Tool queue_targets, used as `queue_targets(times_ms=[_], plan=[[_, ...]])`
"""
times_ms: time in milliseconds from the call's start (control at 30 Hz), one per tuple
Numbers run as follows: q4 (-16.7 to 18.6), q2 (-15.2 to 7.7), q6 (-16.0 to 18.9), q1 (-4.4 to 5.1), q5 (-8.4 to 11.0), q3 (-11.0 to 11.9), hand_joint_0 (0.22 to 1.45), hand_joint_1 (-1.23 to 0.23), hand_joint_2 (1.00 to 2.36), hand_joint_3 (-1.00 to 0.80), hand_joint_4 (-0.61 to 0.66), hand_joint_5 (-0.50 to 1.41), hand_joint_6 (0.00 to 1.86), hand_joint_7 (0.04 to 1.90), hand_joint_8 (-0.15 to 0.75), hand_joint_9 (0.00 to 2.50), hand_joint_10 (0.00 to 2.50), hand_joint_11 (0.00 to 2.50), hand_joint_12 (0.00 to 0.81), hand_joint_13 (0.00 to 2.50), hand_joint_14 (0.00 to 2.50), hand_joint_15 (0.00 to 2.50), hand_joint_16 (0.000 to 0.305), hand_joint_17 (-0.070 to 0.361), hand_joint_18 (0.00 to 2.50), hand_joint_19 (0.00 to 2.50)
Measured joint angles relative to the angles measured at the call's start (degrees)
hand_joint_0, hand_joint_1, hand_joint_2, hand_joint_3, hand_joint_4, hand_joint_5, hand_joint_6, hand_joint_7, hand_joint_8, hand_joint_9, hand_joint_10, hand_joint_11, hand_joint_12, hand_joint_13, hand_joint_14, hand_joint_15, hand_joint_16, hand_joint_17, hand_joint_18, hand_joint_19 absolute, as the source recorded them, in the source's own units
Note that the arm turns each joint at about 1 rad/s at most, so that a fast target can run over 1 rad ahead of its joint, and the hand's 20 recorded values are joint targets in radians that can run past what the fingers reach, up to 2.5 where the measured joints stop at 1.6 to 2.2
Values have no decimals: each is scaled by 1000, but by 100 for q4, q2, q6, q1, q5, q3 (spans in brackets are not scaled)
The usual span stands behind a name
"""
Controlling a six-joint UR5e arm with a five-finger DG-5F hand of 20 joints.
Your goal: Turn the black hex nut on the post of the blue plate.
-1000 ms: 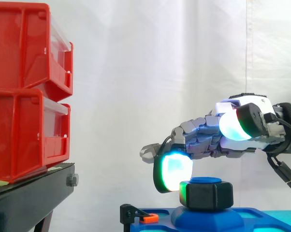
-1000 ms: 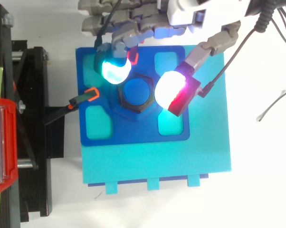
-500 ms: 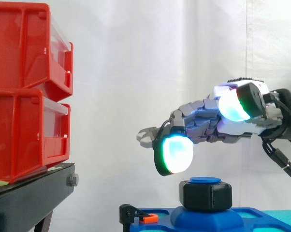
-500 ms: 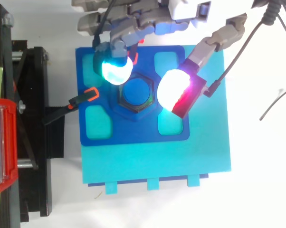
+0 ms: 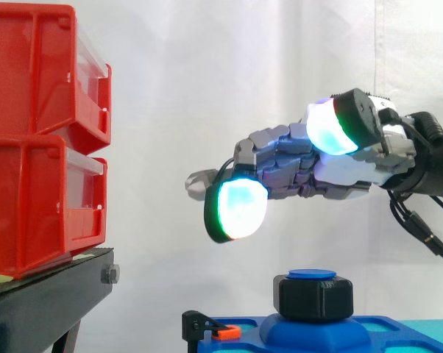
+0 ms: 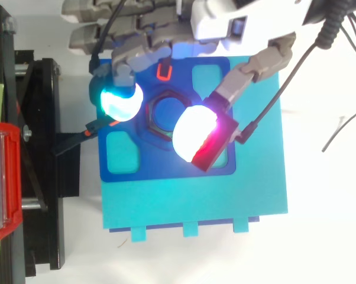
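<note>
While hand (image 5: 321, 175) over nut (image 5: 315, 297), red bins (image 5: 37, 140) aside.

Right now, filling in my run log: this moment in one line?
black hex nut: on post, untouched | hand: open, hovers above it

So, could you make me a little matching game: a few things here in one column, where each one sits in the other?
Things
1. nut
2. hand
3. bins
4. plate

Places
A. on the black stand, at the side view's left
B. in the air above the nut, touching nothing
C. round the blue post
D. under the post, on the turquoise base

Pairs: 1-C, 2-B, 3-A, 4-D
</note>
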Motion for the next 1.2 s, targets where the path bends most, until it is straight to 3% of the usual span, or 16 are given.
queue_targets(times_ms=[167,333,733,1200], plan=[[363,-2,37,119,182,-335,512,-236,1000,-500,285,-190,504,921,260,264,0,0,351,40,0,0,48,109,0,136],[541,-3,101,155,210,-537,512,-236,1000,-500,283,-191,504,907,259,263,0,0,350,39,0,0,48,109,0,136],[424,-4,116,156,195,-574,512,-239,1000,-500,289,-189,504,930,258,263,0,0,350,40,0,0,48,109,0,135],[433,-4,119,68,92,-576,513,-239,1000,-500,292,-189,504,935,259,265,0,0,350,39,0,0,48,108,0,134]])
